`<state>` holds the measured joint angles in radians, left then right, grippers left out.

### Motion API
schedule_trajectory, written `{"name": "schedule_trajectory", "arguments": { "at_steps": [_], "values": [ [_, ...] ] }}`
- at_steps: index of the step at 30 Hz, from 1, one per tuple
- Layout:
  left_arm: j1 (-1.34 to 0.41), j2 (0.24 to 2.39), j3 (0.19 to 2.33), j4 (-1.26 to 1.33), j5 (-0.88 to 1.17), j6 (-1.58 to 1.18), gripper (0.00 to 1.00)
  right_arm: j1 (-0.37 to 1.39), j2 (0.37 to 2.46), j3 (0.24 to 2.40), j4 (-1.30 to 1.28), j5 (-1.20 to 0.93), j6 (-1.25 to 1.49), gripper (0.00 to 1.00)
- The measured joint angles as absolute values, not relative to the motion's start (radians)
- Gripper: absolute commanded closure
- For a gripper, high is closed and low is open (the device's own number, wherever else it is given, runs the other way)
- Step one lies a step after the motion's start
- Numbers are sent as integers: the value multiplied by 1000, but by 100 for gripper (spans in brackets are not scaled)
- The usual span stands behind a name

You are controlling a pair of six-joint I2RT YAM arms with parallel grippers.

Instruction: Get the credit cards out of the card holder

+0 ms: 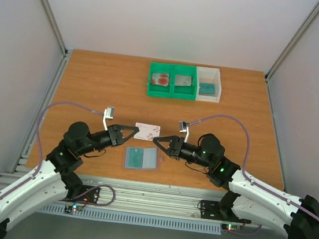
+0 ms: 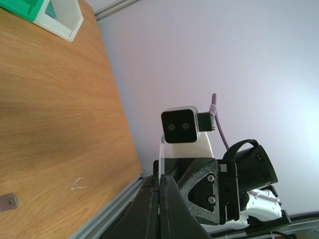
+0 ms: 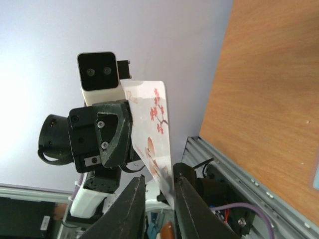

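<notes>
A white credit card with red blotches (image 1: 147, 131) hangs in the air between my two grippers, above the table. My left gripper (image 1: 136, 131) is shut on its left edge; in the left wrist view the card (image 2: 160, 154) shows edge-on, pinched at my left gripper (image 2: 160, 186). My right gripper (image 1: 156, 138) is open around the card's right end; in the right wrist view the card (image 3: 149, 124) stands between the jaws of my right gripper (image 3: 158, 186), against one finger with a gap to the other. The card holder (image 1: 141, 158) lies open on the table below, a teal card (image 1: 135, 158) in its left panel.
At the back stands a green tray (image 1: 170, 90) with a red-blotched card and a grey card in its two compartments. A white tray (image 1: 218, 86) holding a teal card adjoins it on the right. The table's metal front rail (image 1: 150, 194) runs below the card holder.
</notes>
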<state>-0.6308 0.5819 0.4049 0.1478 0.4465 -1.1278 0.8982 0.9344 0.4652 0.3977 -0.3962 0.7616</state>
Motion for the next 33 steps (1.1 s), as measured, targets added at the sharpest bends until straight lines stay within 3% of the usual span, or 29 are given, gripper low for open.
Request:
{"name": "schedule_trajectory", "arguments": {
  "at_steps": [2, 7, 9, 13, 17, 25, 33],
  "values": [
    [-631, 585, 403, 157, 444, -1135, 100, 899, 924, 461, 401, -382, 762, 98],
    [-631, 589, 395, 178, 439, -1145, 96, 909, 896, 441, 422, -350, 768, 99],
    [-635, 587, 391, 176, 436, -1145, 81, 911, 890, 434, 420, -344, 765, 99],
    [-635, 575, 391, 152, 413, -1122, 34, 911, 867, 442, 342, -327, 731, 99],
    [-635, 541, 408, 28, 382, -1071, 2, 911, 828, 479, 183, -299, 656, 99],
    [-635, 472, 493, -276, 260, -913, 1, 907, 811, 699, -225, -165, 427, 99],
    [-635, 600, 530, -368, 258, -816, 1, 808, 916, 881, -451, -97, 239, 99]
  ]
}}
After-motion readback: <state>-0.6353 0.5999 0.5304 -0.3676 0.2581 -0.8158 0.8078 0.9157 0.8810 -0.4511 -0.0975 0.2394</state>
